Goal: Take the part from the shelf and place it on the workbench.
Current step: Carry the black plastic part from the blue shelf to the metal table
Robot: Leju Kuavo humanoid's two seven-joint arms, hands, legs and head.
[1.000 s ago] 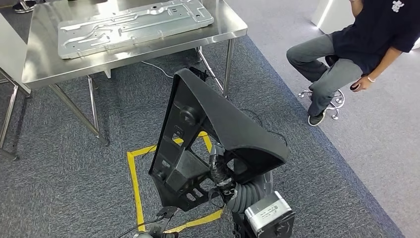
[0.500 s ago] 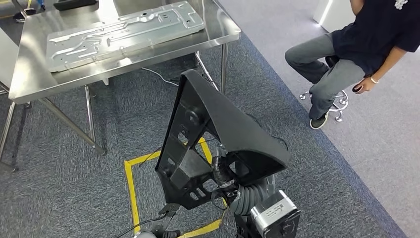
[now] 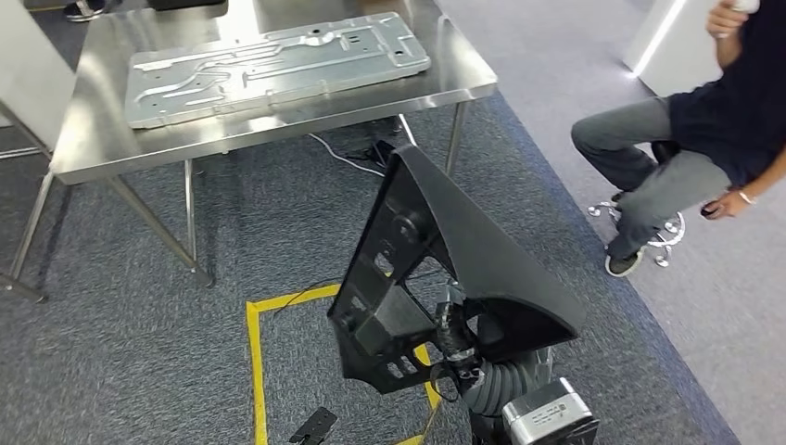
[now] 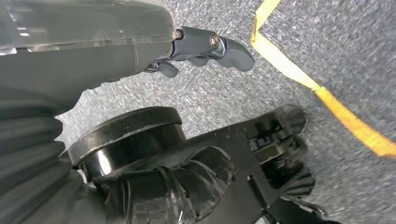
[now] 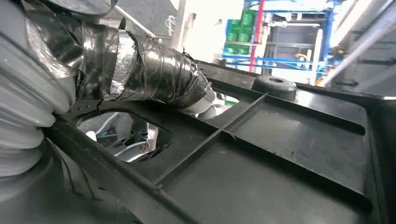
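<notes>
A large black plastic part (image 3: 454,250), triangular with a ribbed and holed inner side, stands upright in front of me in the head view. My right hand (image 3: 456,357) grips it from below. In the right wrist view its taped fingers (image 5: 154,70) reach through an opening in the part (image 5: 280,154). The steel workbench (image 3: 102,148) stands ahead at the upper left, apart from the part. My left hand (image 4: 205,44) hangs over the carpet, fingers stretched out and holding nothing.
A pressed metal plate (image 3: 278,60) lies on the workbench. A person (image 3: 686,158) sits on a stool at the right. Yellow tape (image 3: 252,362) marks a square on the grey carpet. Cables run under the bench.
The whole picture has shifted, so my view has turned: bench, part and person now sit further right in frame. My right hand holds the part as before.
</notes>
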